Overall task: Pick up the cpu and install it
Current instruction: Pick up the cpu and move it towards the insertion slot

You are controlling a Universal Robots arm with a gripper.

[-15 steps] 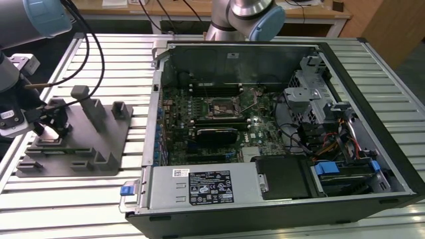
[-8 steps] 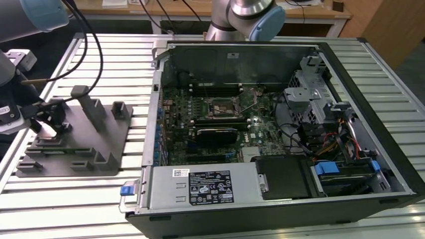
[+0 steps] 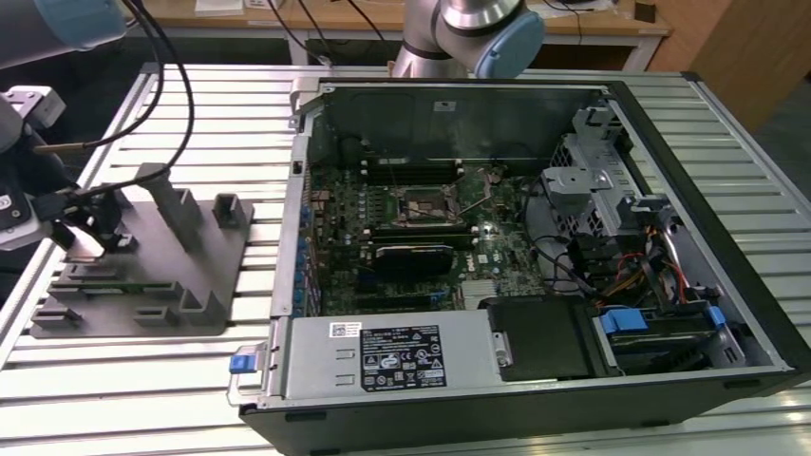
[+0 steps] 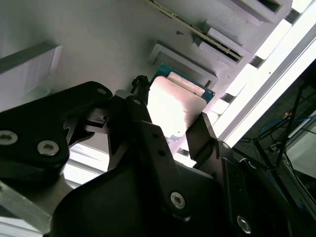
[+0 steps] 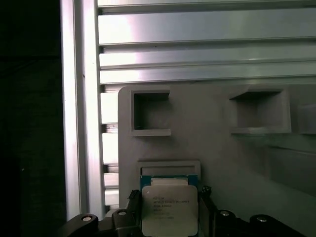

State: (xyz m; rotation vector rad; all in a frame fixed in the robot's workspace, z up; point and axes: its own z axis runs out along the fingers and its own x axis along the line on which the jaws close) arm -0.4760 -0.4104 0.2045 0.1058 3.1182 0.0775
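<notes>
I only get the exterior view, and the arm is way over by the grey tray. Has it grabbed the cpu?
Observer: It looks so. In both wrist views the fingers sit against two opposite sides of the cpu, silvery top facing the cameras.
Operator: Is it up off the tray?
Observer: I can't tell. In the first wrist view its green edge lies close beside a small raised frame on the tray.
</notes>
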